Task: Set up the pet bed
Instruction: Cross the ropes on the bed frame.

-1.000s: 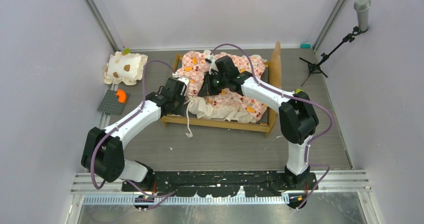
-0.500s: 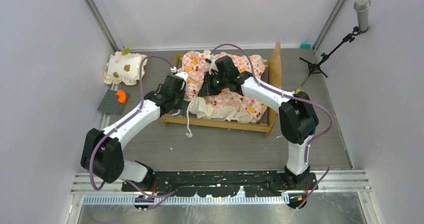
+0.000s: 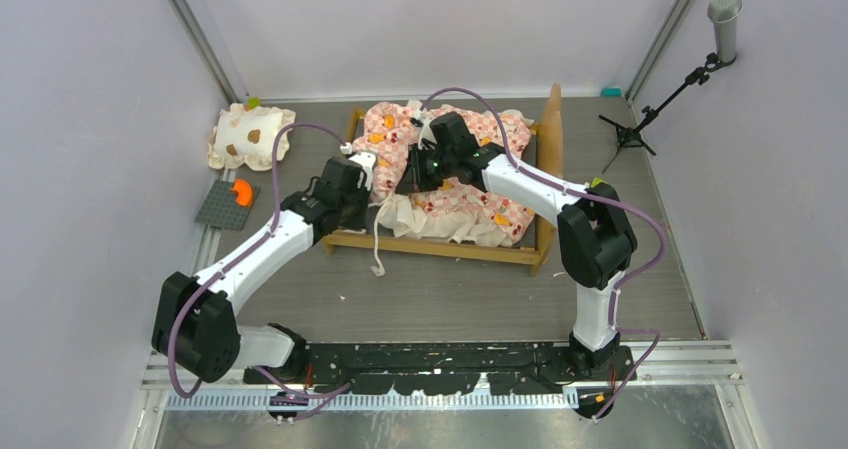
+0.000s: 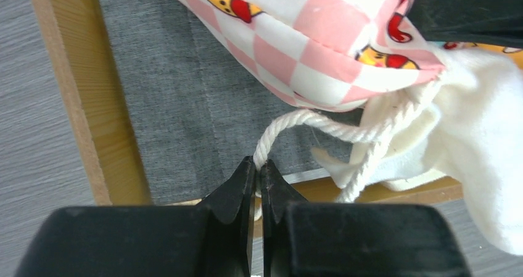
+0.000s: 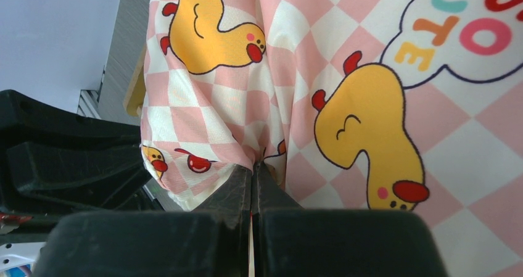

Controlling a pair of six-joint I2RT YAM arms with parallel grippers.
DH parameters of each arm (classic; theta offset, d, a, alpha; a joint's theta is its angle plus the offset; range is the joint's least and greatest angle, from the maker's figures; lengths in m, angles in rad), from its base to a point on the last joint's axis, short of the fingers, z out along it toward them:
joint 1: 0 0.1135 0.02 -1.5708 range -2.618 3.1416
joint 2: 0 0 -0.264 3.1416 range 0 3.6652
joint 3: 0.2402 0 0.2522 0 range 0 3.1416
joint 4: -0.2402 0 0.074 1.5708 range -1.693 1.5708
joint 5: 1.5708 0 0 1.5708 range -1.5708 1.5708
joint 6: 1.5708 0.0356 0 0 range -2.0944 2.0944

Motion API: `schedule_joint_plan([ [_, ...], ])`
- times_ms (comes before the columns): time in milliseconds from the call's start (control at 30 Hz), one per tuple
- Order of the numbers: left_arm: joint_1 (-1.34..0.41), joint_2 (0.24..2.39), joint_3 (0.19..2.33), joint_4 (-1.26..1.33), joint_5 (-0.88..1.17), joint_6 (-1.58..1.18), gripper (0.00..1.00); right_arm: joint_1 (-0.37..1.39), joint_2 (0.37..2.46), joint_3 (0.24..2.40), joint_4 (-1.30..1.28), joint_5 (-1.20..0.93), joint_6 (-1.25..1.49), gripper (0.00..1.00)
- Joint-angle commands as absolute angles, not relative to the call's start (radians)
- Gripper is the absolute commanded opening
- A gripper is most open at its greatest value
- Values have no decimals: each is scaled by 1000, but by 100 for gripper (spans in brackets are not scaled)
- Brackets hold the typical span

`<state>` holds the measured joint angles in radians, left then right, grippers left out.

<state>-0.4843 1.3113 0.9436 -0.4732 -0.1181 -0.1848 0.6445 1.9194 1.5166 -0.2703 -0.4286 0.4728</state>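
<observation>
Pet bed (image 3: pixel 440 246) sits toward the back of the desk (image 3: pixel 450 299), long axis running left-right, headboard (image 3: pixel 552 129) at the right end, mattress (image 3: pixel 470 204) bunched on top. Robot's left pincer (image 4: pixel 258 172) is clamped on the white cord (image 4: pixel 321 119), right pincer (image 5: pixel 254 172) pinching checkered fabric.

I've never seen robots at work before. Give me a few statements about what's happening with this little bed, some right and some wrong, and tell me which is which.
1. The left gripper pinches a white cord. True.
2. The right gripper hangs wide open above the bed. False: it is shut on a fold of the checkered mattress.
3. The spotted pillow lies on the mattress. False: it lies on the table, left of the bed frame and apart from it.
4. The mattress is printed with yellow ducks. True.
</observation>
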Motion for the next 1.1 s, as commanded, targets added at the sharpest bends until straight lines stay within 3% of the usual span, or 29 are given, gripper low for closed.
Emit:
schedule_joint_plan([
  [0, -489, 1283, 965, -498, -38, -201, 6, 650, 1924, 1550, -275, -428, 464, 1],
  [200, -489, 1320, 994, -540, -50, -193, 13, 652, 1922, 1550, -276, -430, 466, 1],
  [367, -489, 1308, 997, -555, -68, -205, 43, 654, 1922, 1549, -278, -429, 463, 1],
  [433, -489, 1293, 1002, -558, -71, -207, 49, 652, 1922, 1551, -278, -429, 463, 1],
  [733, -488, 1248, 1019, -558, 35, -199, 51, 655, 1926, 1552, -280, -430, 462, 1],
  [1067, -484, 1151, 947, -498, -20, -223, 51, 655, 1927, 1558, -290, -433, 451, 1],
])
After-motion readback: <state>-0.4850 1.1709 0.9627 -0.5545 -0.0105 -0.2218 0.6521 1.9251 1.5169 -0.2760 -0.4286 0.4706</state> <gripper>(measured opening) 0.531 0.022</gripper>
